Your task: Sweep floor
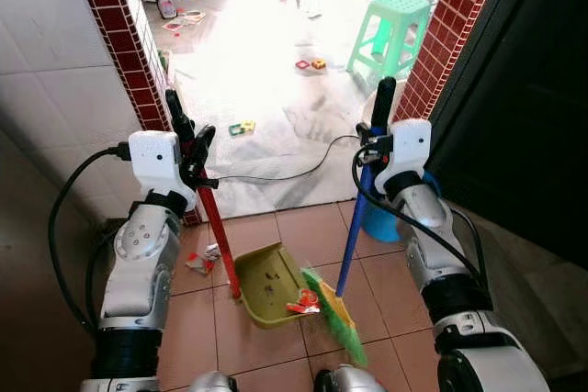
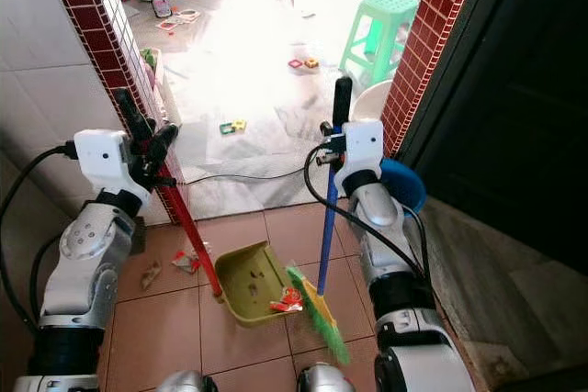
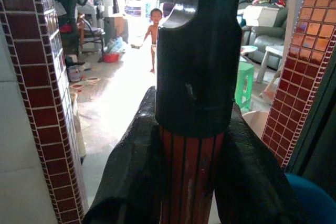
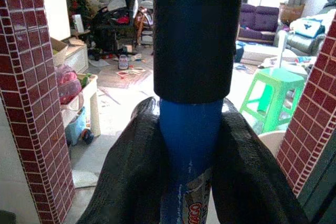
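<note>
- Doorway betw. two red brick pillars [image 1: 124,39] & [image 1: 450,29]; open passage thru middle.
- Dustpan [image 1: 268,284] + broom head [image 1: 333,311] sit on floor tiles betw. the arms, blocking centre low down.
- Black cable [image 1: 285,174] runs across the threshold.
- Blue bin [image 1: 381,218] just beside rt pillar.
- Beyond: green stool [image 1: 393,29] on rt, small toys [image 1: 243,127] scattered; small child stands on bright floor further back.

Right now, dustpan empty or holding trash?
Holding trash: a red wrapper lies at the dustpan mouth, beside the broom bristles.

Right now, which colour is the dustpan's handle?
The dustpan's handle is red, clearest in left eye view.
</note>
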You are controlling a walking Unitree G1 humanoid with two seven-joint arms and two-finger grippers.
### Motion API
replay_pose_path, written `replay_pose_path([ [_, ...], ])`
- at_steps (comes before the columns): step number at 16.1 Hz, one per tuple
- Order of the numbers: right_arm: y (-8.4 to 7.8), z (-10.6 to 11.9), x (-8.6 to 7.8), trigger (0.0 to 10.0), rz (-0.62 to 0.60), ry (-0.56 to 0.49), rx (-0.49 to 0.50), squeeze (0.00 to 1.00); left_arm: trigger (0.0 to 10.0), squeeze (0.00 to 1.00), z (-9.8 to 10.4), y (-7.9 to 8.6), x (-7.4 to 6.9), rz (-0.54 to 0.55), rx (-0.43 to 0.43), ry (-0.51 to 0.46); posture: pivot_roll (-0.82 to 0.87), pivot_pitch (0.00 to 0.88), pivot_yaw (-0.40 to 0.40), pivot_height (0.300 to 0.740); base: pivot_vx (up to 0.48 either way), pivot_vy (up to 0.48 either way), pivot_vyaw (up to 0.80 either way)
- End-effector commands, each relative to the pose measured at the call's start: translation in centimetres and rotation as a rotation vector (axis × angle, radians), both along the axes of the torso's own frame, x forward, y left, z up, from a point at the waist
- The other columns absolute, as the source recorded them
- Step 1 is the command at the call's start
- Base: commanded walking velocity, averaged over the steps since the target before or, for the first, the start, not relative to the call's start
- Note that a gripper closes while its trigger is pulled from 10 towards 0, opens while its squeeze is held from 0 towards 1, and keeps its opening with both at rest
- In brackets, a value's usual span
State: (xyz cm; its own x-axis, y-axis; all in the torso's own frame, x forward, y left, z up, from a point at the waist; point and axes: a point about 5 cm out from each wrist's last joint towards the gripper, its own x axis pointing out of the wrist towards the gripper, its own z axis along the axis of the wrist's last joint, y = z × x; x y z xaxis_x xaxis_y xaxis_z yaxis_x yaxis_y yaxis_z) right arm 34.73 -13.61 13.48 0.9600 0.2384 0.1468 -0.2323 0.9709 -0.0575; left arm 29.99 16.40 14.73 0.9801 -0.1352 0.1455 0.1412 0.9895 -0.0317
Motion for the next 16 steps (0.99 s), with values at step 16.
replay_pose_path([
  [16,0.6,7.3,2.1,10.0,-0.015,-0.019,0.406,0.00,10.0,0.00,-0.8,-1.0,-1.4,0.000,-0.012,-0.007,-0.09,0.048,-0.046,0.740,0.000,0.000,0.09],
])
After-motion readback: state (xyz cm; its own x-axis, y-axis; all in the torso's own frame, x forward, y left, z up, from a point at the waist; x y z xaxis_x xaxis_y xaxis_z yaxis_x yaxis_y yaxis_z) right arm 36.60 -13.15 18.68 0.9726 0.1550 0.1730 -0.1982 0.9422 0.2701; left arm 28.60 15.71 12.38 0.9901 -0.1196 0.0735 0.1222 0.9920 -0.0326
